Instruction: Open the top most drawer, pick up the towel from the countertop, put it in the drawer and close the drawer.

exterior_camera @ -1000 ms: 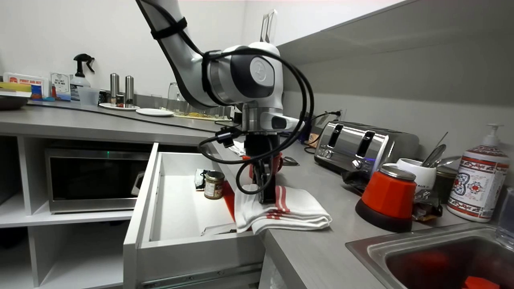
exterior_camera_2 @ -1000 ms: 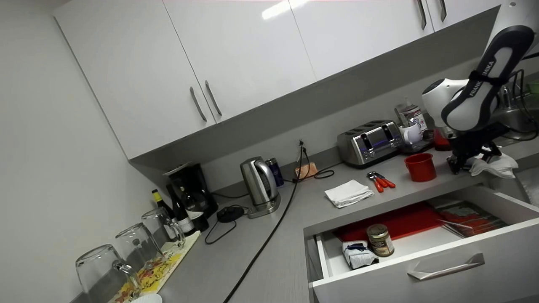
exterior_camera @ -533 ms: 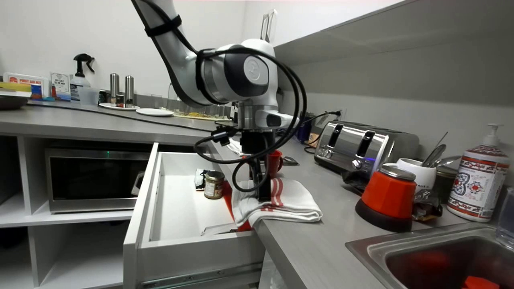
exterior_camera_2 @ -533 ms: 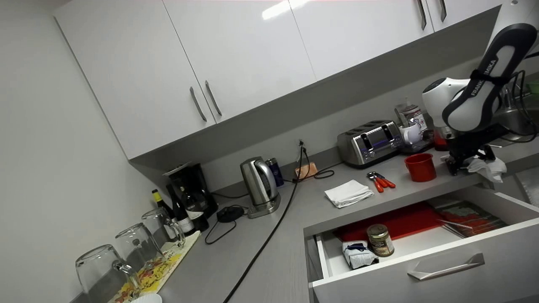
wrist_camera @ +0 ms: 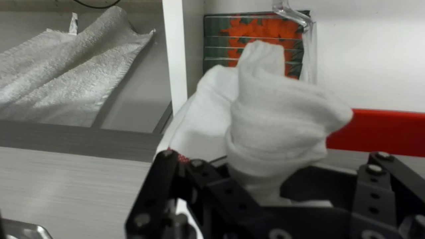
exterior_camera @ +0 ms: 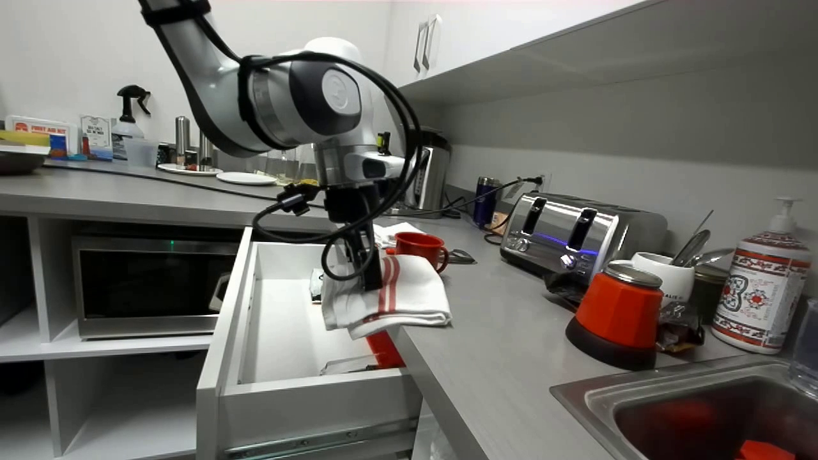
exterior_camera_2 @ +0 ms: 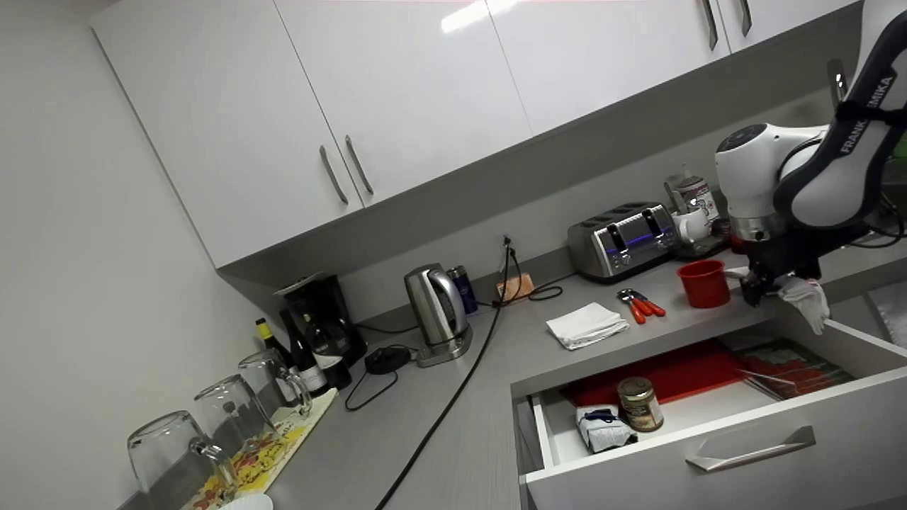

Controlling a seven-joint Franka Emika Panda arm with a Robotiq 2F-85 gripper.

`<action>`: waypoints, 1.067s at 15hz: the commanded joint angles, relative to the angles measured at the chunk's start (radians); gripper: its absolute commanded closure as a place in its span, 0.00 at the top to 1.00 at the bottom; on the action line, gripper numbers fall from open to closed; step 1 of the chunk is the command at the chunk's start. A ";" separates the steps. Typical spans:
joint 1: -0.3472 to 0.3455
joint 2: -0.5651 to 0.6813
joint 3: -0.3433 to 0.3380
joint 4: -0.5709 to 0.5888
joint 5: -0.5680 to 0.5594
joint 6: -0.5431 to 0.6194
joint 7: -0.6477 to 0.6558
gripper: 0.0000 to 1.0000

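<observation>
The pincer (exterior_camera: 370, 281) had its jaws pressed together on the towel (exterior_camera: 409, 292), squeezing the white fabric into a rumpled bunch. Red stripes ran down it right beside the grip. The towel hung at the edge of the surface (exterior_camera: 505, 377), partly out over the top most drawer (exterior_camera: 281, 332) and partly above the surface itself; I couldn't tell whether its far fold was resting there. A loose end drooped toward the drawer's side wall.

The drawer stood open, its metal bar handle (exterior_camera_2: 751, 453) on the flat front. Inside I could make out a jar (exterior_camera_2: 640, 405) with a small white packet (exterior_camera_2: 604, 429) just beside it, a flat red sheet (exterior_camera_2: 687, 375) lying along the back, and a green panel (wrist_camera: 259, 28) with orange-red flowers at one end.

A red mug (exterior_camera_2: 703, 285) sat on the surface close by the towel; whether the two touched, I couldn't say. Past it lay a red-handled tool (exterior_camera_2: 641, 306), then a folded white cloth (exterior_camera_2: 587, 326). A steel toaster (exterior_camera: 581, 233) stood near the wall, with an orange-and-black pot (exterior_camera: 618, 313) between it and the sink (exterior_camera: 569, 388).
</observation>
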 commanded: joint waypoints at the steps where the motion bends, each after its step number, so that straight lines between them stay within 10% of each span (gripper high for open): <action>1: 0.059 -0.114 -0.013 -0.119 -0.090 0.051 0.059 0.00; 16: 0.099 -0.164 0.160 -0.133 -0.282 -0.070 0.192 0.00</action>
